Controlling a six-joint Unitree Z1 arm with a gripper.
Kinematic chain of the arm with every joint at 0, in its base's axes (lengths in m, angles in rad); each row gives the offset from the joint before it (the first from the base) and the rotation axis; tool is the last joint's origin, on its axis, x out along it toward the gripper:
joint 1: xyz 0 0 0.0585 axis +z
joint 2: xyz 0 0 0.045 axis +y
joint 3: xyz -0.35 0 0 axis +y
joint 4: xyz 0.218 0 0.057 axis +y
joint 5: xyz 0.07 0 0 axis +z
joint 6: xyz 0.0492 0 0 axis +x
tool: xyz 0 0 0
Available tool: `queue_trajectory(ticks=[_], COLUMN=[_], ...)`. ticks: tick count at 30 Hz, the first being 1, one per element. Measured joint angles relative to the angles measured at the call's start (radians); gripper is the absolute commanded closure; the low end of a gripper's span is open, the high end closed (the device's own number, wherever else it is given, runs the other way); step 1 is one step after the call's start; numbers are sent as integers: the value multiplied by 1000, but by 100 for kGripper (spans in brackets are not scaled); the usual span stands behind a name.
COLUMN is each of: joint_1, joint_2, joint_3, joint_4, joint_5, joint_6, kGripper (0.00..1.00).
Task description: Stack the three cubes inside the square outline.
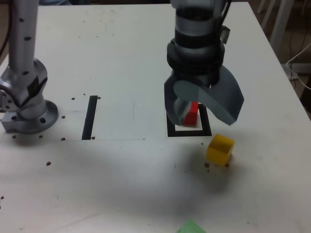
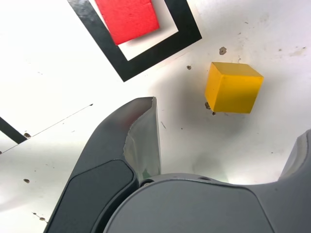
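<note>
A red cube [image 1: 191,114] sits inside the square outline [image 1: 189,131] right of centre in the exterior view, so the first step looks done. The gripper [image 1: 204,104] hangs over it, fingers spread wide and empty. The next move likely calls for reaching the yellow cube [image 1: 220,149], lower right of the outline on the table [image 1: 121,170]; a green cube [image 1: 191,227] peeks in at the bottom edge.

Table [image 1: 121,58] was white with dark specks. Square outline [image 2: 146,58] was black tape, white centre. Cubes: red cube [image 2: 127,18], yellow cube [image 2: 232,87], green cube [image 1: 191,227]. Tape strip [image 1: 90,116] was black. Gripper [image 1: 204,104] was grey-blue, arm base [image 1: 26,114] silver.
</note>
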Motion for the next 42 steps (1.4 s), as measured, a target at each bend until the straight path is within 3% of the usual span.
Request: queue_trajectory(ticks=[16,28,33,42], joint_1=[-25,-25,-25,-25], joint_2=[133,207,215,215], joint_3=[-67,-60,-49,-54], joint_4=[-16,-62,-98,-102], joint_5=[8,5,6,45], joint_6=[36,53,56,56], kGripper=[2,19,30,48])
